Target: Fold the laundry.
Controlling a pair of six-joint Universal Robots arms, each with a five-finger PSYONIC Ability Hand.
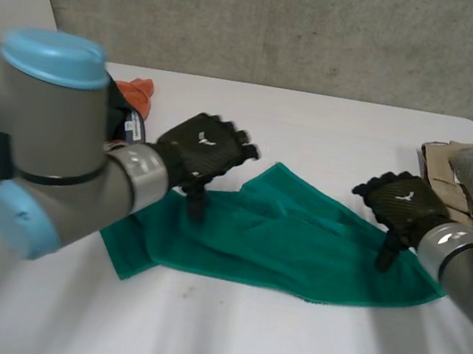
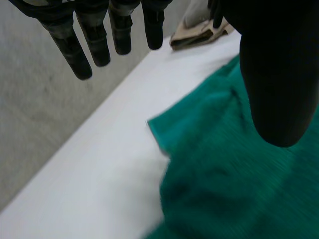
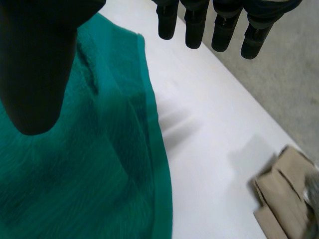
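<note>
Matt green terry cloth [image 1: 298, 242] lies on the smooth white table [image 1: 335, 130].

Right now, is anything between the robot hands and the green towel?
Nothing visible. The left robot hand and the right robot hand are open over the towel, one near each end. The beige pile and orange cloth lie off to the sides.

The left arm [image 1: 52, 137] is built of thick grey round joints with light-blue caps [image 1: 55, 56], and a thin black ring goes around one joint. The right arm [image 1: 468, 261] is grey too. The left hand [image 1: 200, 153] and the right hand [image 1: 404, 205] are black, each with a small white mark on its back.
</note>
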